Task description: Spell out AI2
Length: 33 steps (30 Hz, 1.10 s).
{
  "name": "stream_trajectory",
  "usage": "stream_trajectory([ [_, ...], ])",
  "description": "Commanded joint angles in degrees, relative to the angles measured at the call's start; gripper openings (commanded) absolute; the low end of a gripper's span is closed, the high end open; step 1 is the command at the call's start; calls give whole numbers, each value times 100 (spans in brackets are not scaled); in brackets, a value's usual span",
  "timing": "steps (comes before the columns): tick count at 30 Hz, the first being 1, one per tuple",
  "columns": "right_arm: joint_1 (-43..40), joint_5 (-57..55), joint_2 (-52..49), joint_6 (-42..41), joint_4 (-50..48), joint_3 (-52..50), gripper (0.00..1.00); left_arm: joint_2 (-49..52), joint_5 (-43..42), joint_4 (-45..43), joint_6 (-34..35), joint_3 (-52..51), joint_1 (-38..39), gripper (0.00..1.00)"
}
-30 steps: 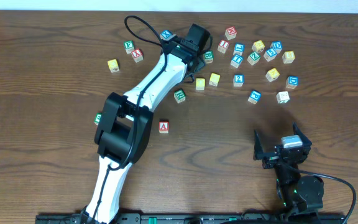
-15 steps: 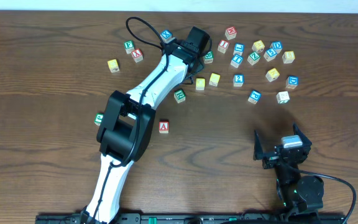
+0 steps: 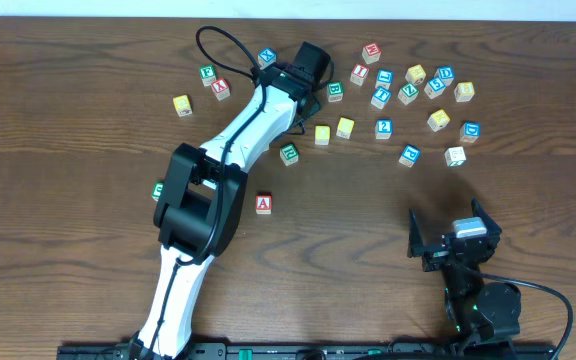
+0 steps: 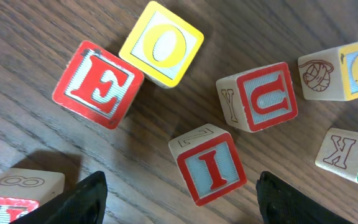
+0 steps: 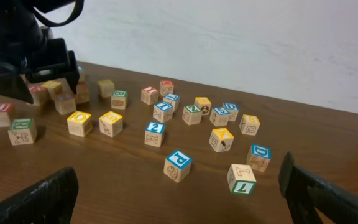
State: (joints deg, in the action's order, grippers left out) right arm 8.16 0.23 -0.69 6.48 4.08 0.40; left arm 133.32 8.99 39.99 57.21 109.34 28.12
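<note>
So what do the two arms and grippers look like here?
Left arm: white links, black joints, a black cable looping by the wrist. Right arm: black, with a pale grey block at the wrist and a black lead at its base. Both have dark fingers.

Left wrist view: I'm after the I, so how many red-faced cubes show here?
4: E cube upper left, U cube right of centre, I cube low centre, and a cut-off cube at the bottom-left corner. Others may lie outside the frame.
</note>
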Motion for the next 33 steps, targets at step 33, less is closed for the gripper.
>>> stream_trajectory([
  [33, -46, -24, 31, -63, 24, -9, 99, 396, -55, -63, 33, 111, -17, 62],
])
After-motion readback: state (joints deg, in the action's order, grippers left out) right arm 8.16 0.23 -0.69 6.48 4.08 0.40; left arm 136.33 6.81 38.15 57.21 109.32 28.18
